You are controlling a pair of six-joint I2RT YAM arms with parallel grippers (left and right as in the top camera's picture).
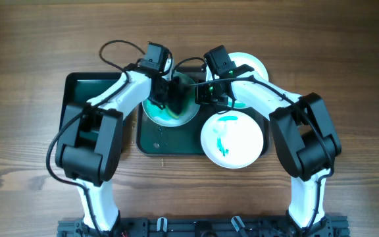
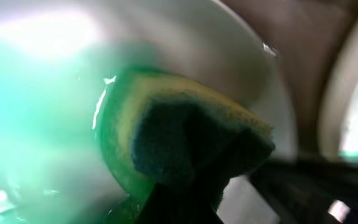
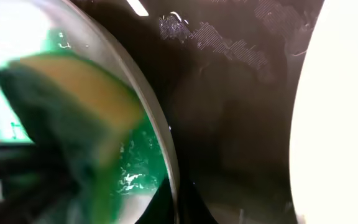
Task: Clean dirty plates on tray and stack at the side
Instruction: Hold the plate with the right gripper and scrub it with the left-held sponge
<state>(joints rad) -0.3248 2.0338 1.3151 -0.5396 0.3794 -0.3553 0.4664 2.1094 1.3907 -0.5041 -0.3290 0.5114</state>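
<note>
Left gripper (image 1: 170, 95) clamped on the sponge (image 2: 185, 143), pressing straight down into the teal-smeared plate (image 1: 166, 117) on the tray (image 1: 160, 141); right gripper (image 1: 207, 92) sits at that plate's right rim, shut.

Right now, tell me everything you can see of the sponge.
The sponge is a block of yellow foam with a dark green scrubbing layer, wet and stained teal. The left fingers grip it at its dark side, pressing it tilted against the teal-smeared white plate. Both close views are blurred.
</note>
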